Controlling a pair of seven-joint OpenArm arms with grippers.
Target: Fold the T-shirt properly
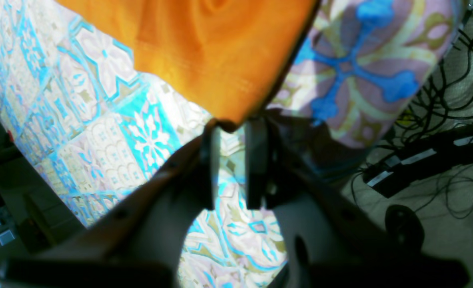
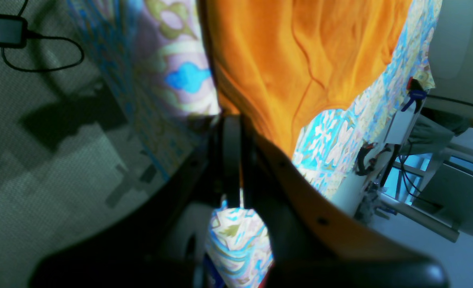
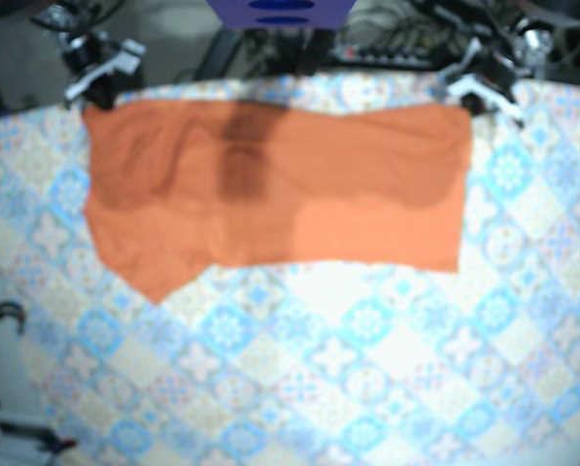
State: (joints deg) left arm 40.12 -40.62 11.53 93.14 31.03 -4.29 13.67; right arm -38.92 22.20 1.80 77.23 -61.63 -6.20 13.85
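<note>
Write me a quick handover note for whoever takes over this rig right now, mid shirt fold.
Left gripper: jaws apart, one far corner of the orange T-shirt right at its tips, not pinched.
Right gripper: shut on the other far corner, with a sliver of fabric between its fingers.
Shirt: spread wide along the far edge of the patterned tablecloth, with a pointed flap sticking out toward the near side on the right gripper's side.
Done: laid out and folded in half lengthwise.
Left: the remaining folds.
</note>
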